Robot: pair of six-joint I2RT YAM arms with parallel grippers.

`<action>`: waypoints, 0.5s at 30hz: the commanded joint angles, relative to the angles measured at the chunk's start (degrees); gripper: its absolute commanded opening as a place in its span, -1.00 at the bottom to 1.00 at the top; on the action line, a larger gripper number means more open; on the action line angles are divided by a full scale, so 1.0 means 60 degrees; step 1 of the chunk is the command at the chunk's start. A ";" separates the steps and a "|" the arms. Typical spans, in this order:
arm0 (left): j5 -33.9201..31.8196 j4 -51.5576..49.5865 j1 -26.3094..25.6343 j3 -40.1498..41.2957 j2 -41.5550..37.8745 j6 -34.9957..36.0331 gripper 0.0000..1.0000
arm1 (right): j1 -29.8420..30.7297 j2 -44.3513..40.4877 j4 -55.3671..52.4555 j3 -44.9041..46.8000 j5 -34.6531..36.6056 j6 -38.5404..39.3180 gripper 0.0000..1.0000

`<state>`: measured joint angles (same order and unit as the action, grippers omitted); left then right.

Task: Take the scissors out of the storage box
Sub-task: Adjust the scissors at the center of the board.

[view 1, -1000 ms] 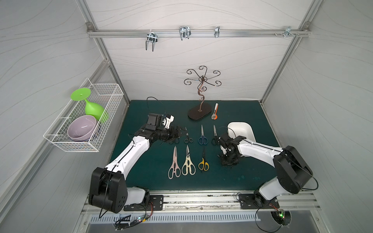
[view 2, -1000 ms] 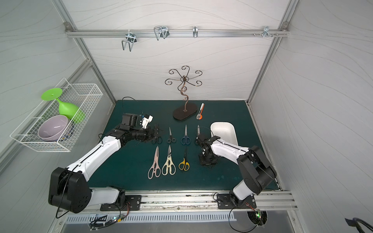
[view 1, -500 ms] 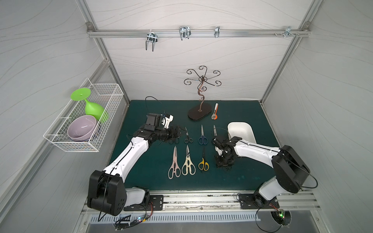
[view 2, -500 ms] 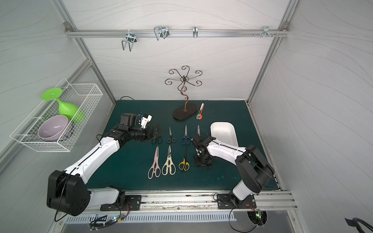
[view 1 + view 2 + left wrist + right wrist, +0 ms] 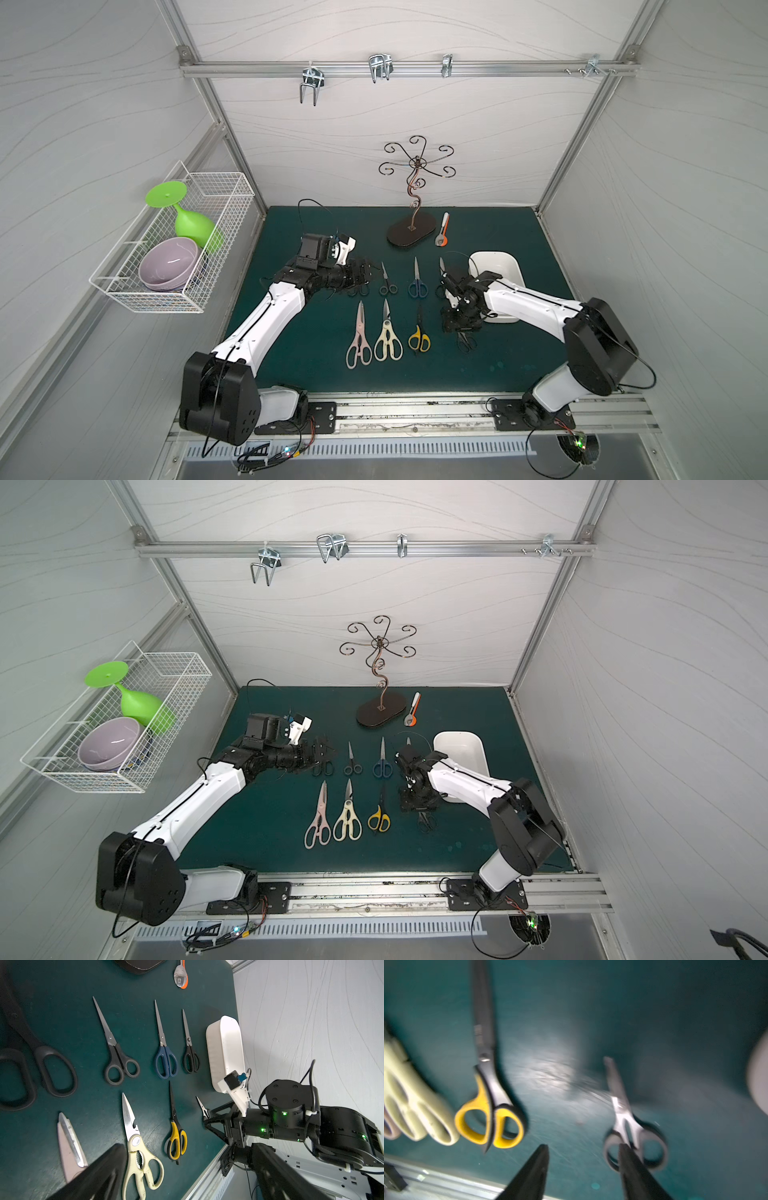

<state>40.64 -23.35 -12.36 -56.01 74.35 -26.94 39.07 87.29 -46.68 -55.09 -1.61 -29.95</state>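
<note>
On the green mat (image 5: 519, 232), near the storage box's (image 5: 513, 266) front corner: your right gripper (image 5: 583, 1146) is spread, with nothing between the fingers. One tip sits over the handles of the small black scissors (image 5: 633, 1126), which lie flat outside the box. Left gripper (image 5: 368, 272) is spread wide above a large black pair (image 5: 52, 1072). Open mat runs from the small pair to the front rail (image 5: 415, 409). Yellow-and-black scissors (image 5: 488, 1105) lie close alongside. Their blade stamp is too blurred to read.
</note>
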 commanded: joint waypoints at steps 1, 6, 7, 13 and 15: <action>0.0014 0.0304 0.0068 -0.0055 -0.0029 0.0063 0.99 | -0.0574 -0.0853 -0.0888 0.0573 0.0225 0.0178 0.43; 0.0126 0.0466 0.0065 -0.0054 0.0051 -0.0082 0.99 | -0.1164 -0.1207 -0.0055 0.1169 -0.0606 0.0564 0.62; 0.0129 0.0458 0.0068 -0.0055 0.0031 -0.0081 0.99 | -0.1179 -0.1135 0.0120 0.1239 -0.0730 0.0608 0.63; 0.0056 0.0285 0.0068 -0.0051 -0.0045 0.0020 0.99 | -0.1190 -0.0379 0.0680 0.1402 -0.0980 0.0690 0.62; 0.0030 0.0256 0.0068 -0.0033 -0.0086 0.0049 0.99 | -0.1180 -0.0302 0.0730 0.1472 -0.0874 0.0672 0.62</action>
<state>40.71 -22.57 -12.36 -56.01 74.35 -27.22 32.16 84.60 -43.62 -47.00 -6.22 -26.63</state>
